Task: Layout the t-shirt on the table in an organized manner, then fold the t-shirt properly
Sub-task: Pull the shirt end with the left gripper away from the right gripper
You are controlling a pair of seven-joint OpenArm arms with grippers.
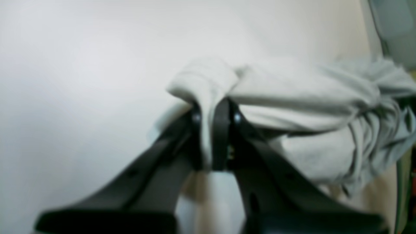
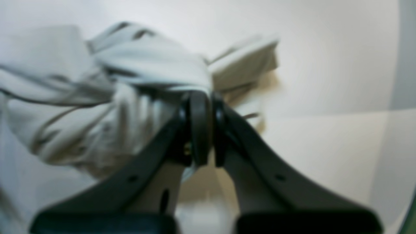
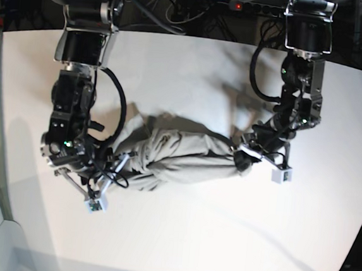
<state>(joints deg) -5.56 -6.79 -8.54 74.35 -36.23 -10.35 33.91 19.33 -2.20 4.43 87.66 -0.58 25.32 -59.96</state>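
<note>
Seen from the wrist views, the left gripper (image 1: 216, 112) is pinching a folded edge of the t-shirt (image 3: 179, 154) between clenched jaws, and the right gripper (image 2: 201, 107) is clamping the opposite end likewise. Farther out, the shirt is held up bunched above the bench (image 3: 178, 243), its long axis running straight from one gripper to the other (so pulling apart should spread it).

The t-shirt (image 3: 179, 154) is plain pale grey-beige, unpatterned. The table (image 3: 178, 243) is plain white. Both the left gripper (image 1: 214, 113) and the right gripper (image 2: 201, 107) are black.
</note>
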